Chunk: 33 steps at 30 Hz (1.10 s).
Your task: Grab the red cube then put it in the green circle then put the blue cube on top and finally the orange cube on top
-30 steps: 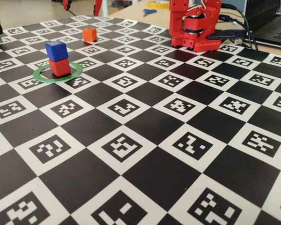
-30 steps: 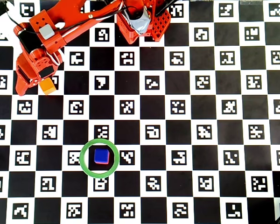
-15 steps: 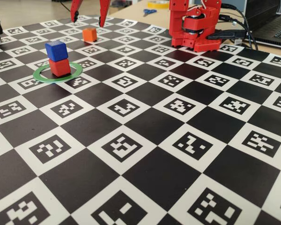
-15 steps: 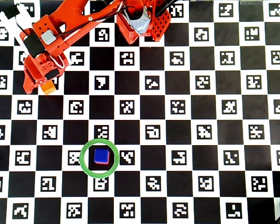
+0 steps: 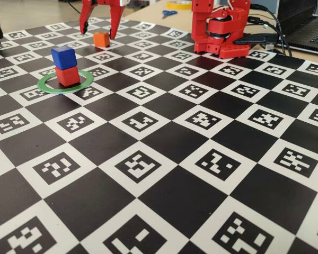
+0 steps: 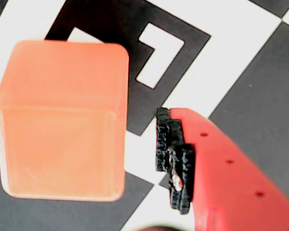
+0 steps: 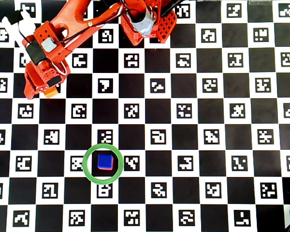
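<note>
I've got the claw (image 5: 100, 32) spread wide w/ fingers straddling the orange cube (image 5: 101, 38), nothing gripped, near bench's far-left corner.

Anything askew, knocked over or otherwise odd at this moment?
Nothing stands out. The blue cube sits squarely on the red cube inside the green circle. The orange cube rests flat on the board, with the open gripper straddling it.

overhead, the arm (image 7: 53, 43) hides most of the orange cube (image 7: 50, 93).
</note>
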Available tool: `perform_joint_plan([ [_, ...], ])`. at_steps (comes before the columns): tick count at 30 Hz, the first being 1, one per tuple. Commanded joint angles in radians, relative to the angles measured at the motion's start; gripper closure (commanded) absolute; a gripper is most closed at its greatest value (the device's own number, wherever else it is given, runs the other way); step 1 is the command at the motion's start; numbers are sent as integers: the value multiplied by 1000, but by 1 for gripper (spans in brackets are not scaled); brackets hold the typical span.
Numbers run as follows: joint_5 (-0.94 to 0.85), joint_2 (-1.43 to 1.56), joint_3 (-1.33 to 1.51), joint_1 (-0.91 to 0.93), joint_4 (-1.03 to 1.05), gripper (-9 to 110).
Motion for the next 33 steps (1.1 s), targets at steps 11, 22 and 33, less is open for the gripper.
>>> perform_joint_plan([
  [11, 0, 12, -8, 20, -38, 64],
  [22, -8, 11, -12, 12, -46, 79],
  [33, -17, 23, -3, 11, -57, 91],
])
